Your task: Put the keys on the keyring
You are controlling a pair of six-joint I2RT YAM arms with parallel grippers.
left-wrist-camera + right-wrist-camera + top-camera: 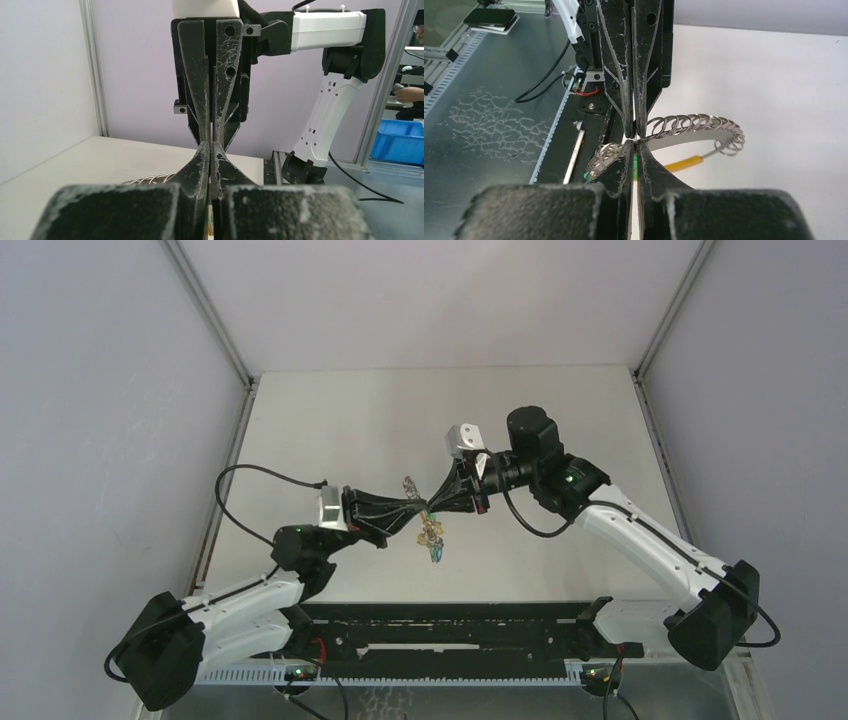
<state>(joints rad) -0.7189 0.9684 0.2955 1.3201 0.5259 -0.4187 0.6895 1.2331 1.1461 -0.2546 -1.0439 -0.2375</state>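
Note:
Both grippers meet tip to tip above the table's middle. My left gripper (422, 510) (211, 146) is shut, and the keyring's silvery coils (150, 178) come out beside its fingers. In the right wrist view the keyring (696, 121) arcs right from the left gripper's tips (634, 131) to a yellow-orange band (681, 163). My right gripper (438, 506) (635, 144) is shut on the keyring. A ring cluster with a green key head (587, 175) hangs beside its left finger. From above, the keys (432, 540) dangle below the tips.
The white table (340, 420) is walled on three sides by grey panels. A black rail (450, 630) with the arm bases runs along the near edge. A blue bin (400, 140) stands off the table, beyond the right arm.

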